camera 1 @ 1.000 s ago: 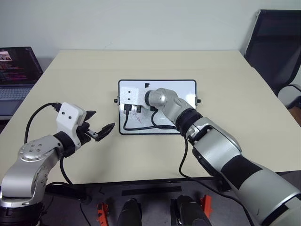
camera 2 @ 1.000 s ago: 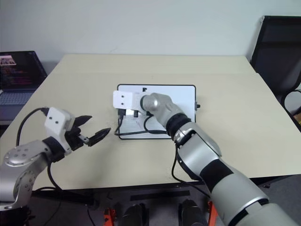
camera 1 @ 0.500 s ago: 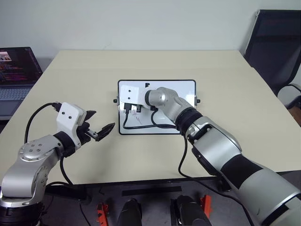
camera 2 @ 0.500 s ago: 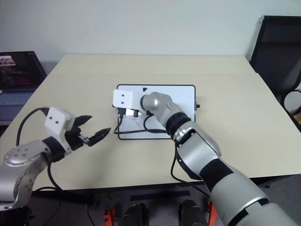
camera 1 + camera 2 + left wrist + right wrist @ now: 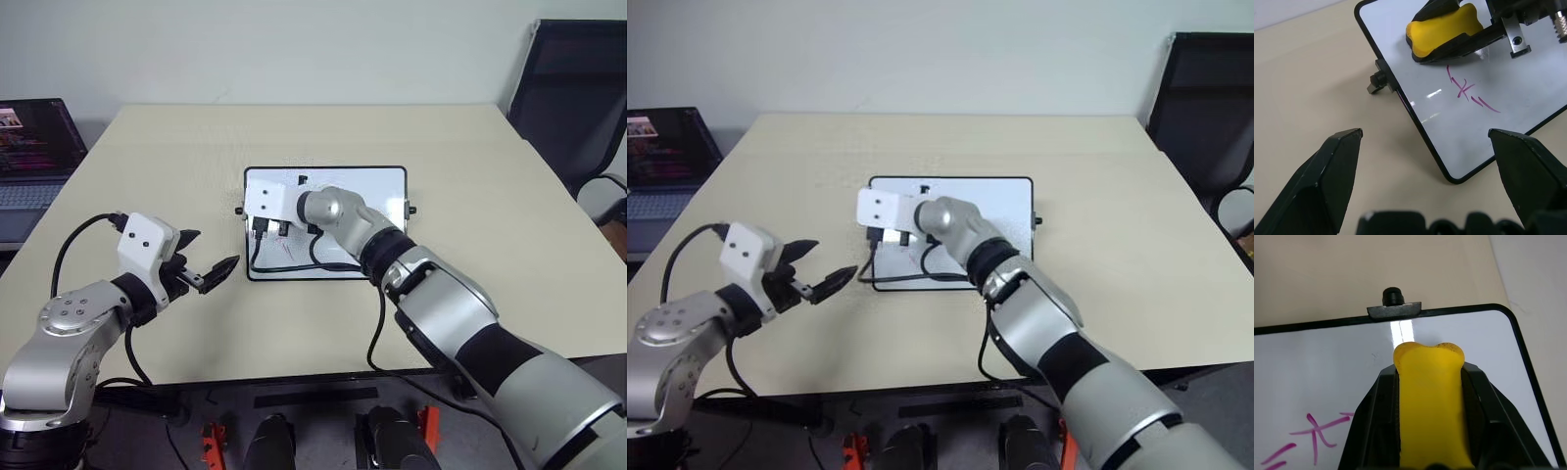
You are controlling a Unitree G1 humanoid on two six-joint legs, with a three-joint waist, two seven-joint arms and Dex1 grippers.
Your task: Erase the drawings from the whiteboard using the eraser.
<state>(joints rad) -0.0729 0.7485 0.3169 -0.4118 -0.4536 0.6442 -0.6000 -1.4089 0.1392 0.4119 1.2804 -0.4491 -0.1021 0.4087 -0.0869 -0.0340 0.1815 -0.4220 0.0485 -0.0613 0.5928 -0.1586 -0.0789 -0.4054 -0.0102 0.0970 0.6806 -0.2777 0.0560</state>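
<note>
Well, from the head views one whiteboard [image 5: 382, 186] lies mid-worktop [image 5: 490, 157], a laptop [image 5: 29, 147] and chair [image 5: 578, 98] at the edges. The left wrist view shows one pink drawing [image 5: 1466, 90] and the left gripper [image 5: 1435, 142] fingers spread. The right wrist view shows the right gripper [image 5: 1430, 377] pinching one yellow eraser [image 5: 1432, 401] near the board's knob [image 5: 1393, 296].

A large table [image 5: 147, 166] with a pale beige, matte top filled the middle of the room, its far edge running close to a plain off-white wall [image 5: 294, 49]. To the left, just beyond the table's side, an open laptop [image 5: 34, 147] sat with its screen lit, showing dark windows with coloured text. On the right, a black office chair [image 5: 573, 98] with a mesh back stood near the table's far corner. Light was even and soft, without hard shadows on the tabletop.
</note>
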